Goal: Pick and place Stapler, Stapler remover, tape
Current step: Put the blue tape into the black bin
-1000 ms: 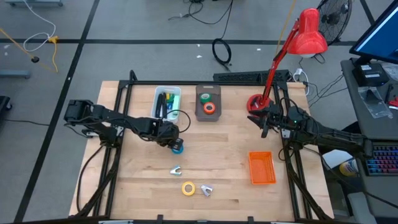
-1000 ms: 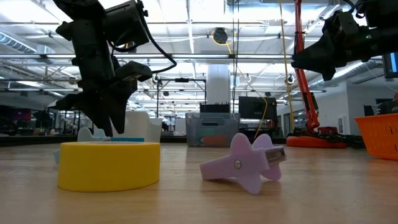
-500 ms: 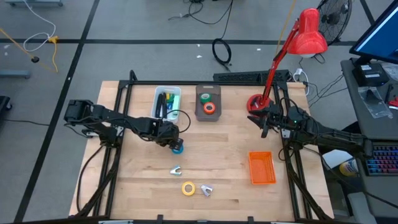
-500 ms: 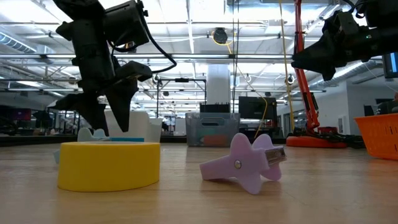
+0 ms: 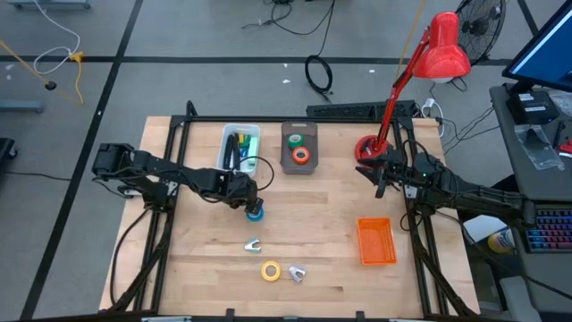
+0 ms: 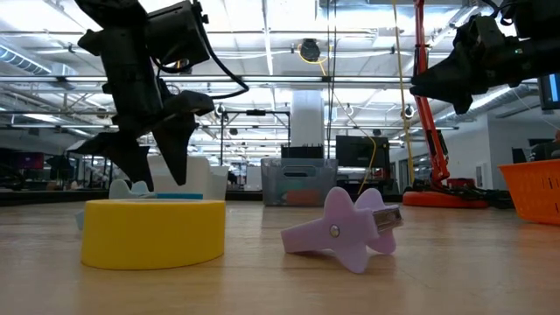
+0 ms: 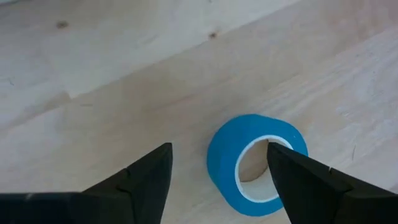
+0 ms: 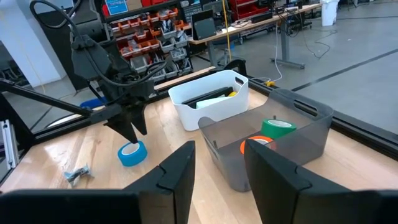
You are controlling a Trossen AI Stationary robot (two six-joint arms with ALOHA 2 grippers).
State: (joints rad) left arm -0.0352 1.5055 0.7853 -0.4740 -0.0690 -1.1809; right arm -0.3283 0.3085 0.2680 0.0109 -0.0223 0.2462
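Note:
A blue tape roll [image 7: 255, 165] lies flat on the wooden table [image 5: 322, 215]. My left gripper [image 7: 219, 149] hangs open just over it, pointing steeply down, one finger beside the roll and the other over its hole; the right wrist view shows the tips a little above the roll [image 8: 132, 154]. Near the front edge lie a yellow tape roll [image 5: 270, 270], a purple stapler remover [image 5: 297, 273] and a grey one [image 5: 253, 244]. Green and orange tape sit in a grey bin [image 5: 298, 148]. A black thing, seemingly the stapler, lies in the white bin [image 5: 239, 146]. My right gripper [image 5: 380, 183] waits open at the far right.
An orange basket [image 5: 376, 241] stands on the table's right side. A red desk lamp [image 5: 429, 63] rises from its base at the far right corner, close behind my right arm. Bare wood lies between the blue roll and the basket.
My left gripper has opened in place above the blue tape roll, its fingers spreading apart in the low view. The roll has stayed where it was on the table.

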